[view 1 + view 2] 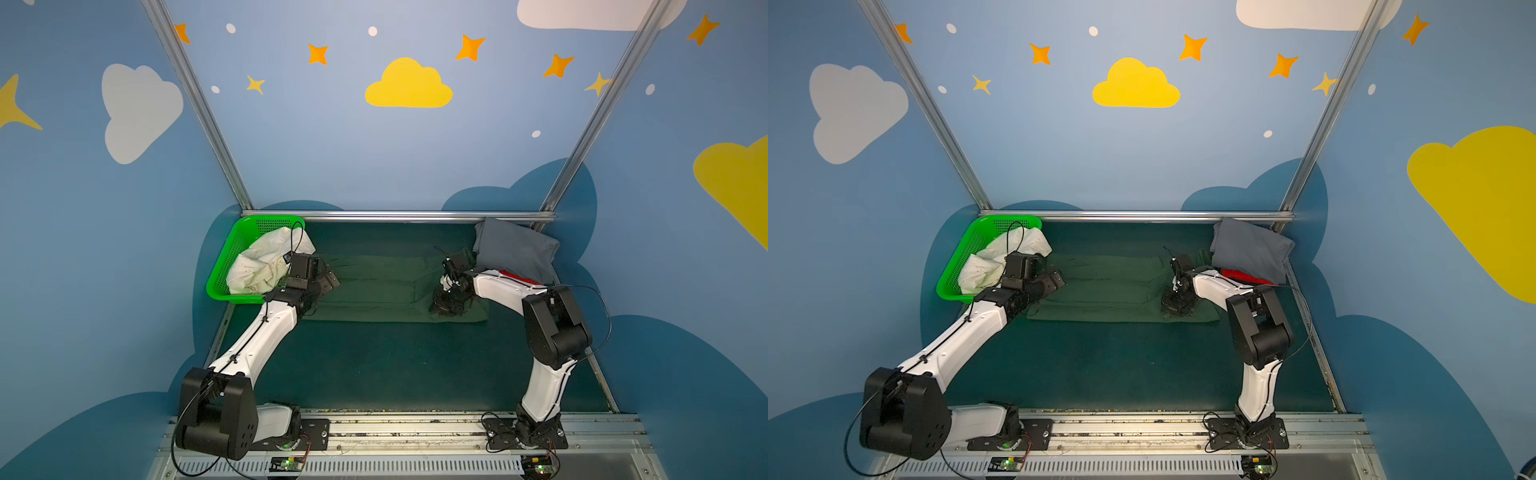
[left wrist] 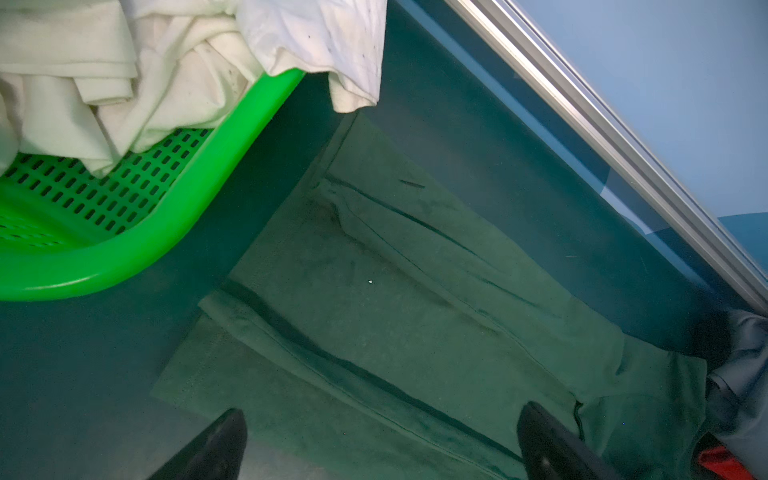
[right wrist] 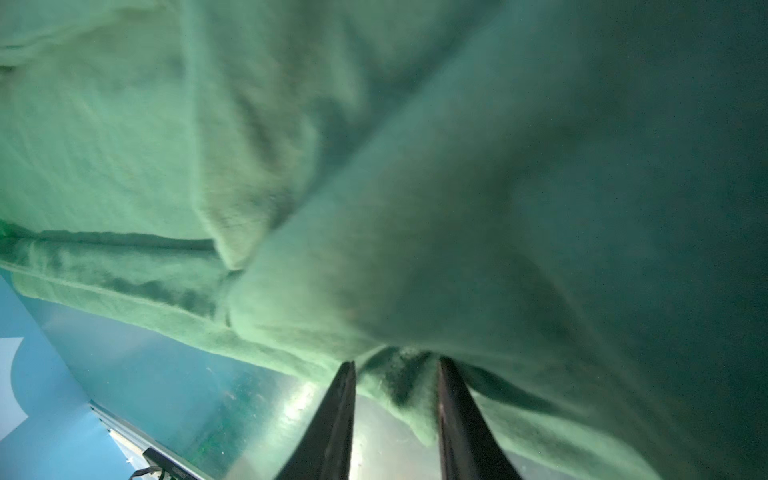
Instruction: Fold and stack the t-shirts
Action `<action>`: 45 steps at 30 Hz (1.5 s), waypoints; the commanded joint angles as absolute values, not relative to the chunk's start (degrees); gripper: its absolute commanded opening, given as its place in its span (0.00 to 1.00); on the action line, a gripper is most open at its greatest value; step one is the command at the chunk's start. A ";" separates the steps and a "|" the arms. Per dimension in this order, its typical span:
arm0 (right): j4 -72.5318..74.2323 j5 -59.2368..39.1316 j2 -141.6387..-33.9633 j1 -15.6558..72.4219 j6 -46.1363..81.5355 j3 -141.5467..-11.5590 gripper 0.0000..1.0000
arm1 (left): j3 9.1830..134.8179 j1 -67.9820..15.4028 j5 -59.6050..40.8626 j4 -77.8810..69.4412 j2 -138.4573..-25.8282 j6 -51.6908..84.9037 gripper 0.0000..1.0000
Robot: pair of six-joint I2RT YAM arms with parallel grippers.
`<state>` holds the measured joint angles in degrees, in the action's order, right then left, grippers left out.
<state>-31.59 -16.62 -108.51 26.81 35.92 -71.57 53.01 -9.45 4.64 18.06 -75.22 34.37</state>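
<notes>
Top views: high over mat (image 1: pixel 374 365) near edge, facing back wall (image 1: pixel 374 166), same scene. Wrist cams: close on green shirt (image 2: pixel 415 311).

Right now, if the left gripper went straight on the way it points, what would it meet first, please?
Most likely the green shirt: the open left gripper aims down at its end near the basket, with nothing between. How high it hangs is unclear.
</notes>
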 commanded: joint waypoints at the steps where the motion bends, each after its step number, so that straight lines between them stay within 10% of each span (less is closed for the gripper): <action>1: -32.14 -15.91 -109.16 27.21 35.36 -73.22 0.19 | 53.30 -9.58 5.32 18.39 -75.67 33.92 1.00; 6: -32.08 -15.39 -109.89 27.23 35.39 -74.84 0.00 | 53.53 -9.51 5.27 18.57 -76.59 33.99 1.00; 35: -47.20 -11.83 -132.88 24.61 25.16 -116.16 0.00 | 53.52 -9.56 4.01 19.61 -76.72 33.77 1.00; 42: -55.19 -9.55 -134.27 22.46 18.96 -127.15 0.78 | 53.26 -9.83 3.25 19.36 -76.60 33.75 1.00; 45: -54.68 -6.66 -128.88 21.21 17.44 -124.11 0.85 | 53.18 -10.11 2.99 19.23 -76.52 33.80 1.00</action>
<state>-51.31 -9.98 -134.87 22.85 20.34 -124.88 53.01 -9.82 3.40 18.68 -76.75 34.30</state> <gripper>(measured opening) 0.839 0.996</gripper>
